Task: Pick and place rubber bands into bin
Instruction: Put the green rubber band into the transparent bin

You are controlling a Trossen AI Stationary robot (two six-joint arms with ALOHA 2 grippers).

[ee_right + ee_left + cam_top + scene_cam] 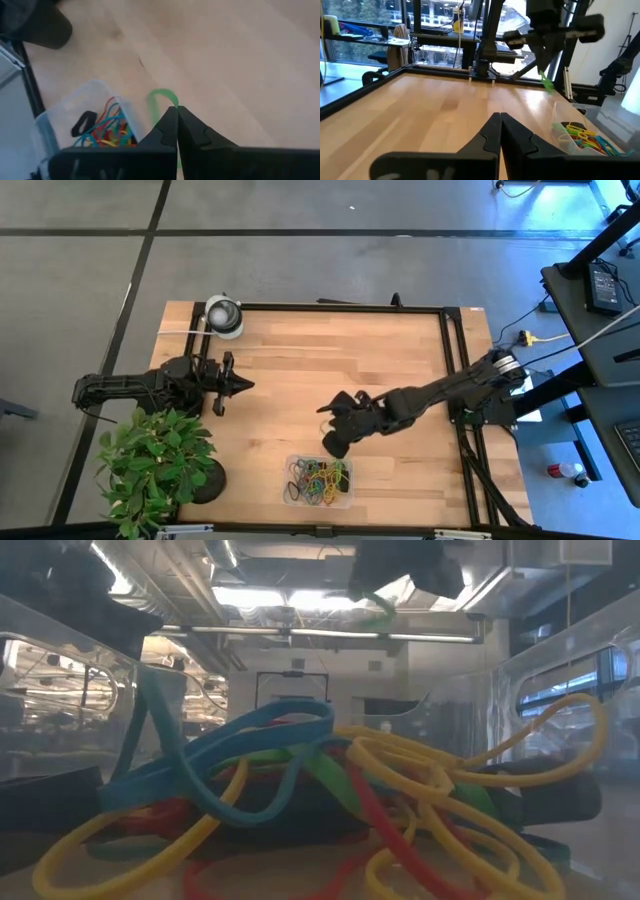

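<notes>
holding a green rubber band (161,100) pinched tight between its two fingers, the right gripper (334,443) hangs well above the bench, close to the bin (292,492). the bin sits at the near edge of the bench, about in the middle, and it already has lots of rubber bands (320,479) in it, yellow, red, blue, green and a black one. the green band dangles down from the fingertips and looks floppy. to do this step well, i think the gripper should slide over until the band hangs right above the middle of the bin, not over its clear wall. then it should go down a bit so the loop lands on the pile, and only then let go. a band dropped from too high could bounce or catch on the rim. the left gripper (238,385) waits near the left edge of the bench, squeezed together with nothing in it.
</notes>
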